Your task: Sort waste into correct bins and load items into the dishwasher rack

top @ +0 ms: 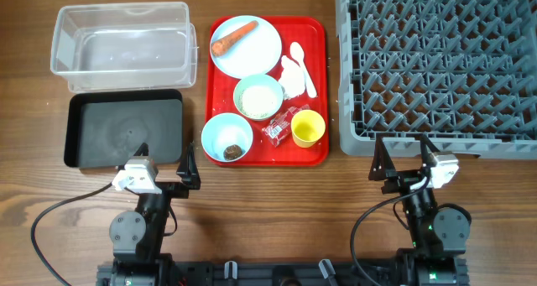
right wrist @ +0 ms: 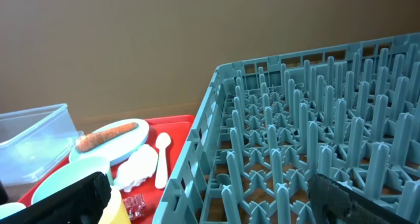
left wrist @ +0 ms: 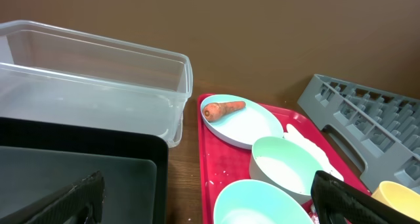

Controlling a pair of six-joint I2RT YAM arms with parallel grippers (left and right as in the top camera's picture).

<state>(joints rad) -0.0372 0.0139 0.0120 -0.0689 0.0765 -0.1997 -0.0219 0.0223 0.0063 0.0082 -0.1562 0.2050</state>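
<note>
Loaded red tray (top: 312,30) sits between black tray (top: 126,131) and grey rack (top: 436,59).

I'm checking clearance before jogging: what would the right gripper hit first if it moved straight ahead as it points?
Most likely the near wall of the dishwasher rack, just ahead of the right gripper; its height against the rim is unclear.

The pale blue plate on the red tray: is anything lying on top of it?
One orange carrot lies on the plate, toward its left rim; the rest looks bare. The patch under the carrot is covered.
</note>
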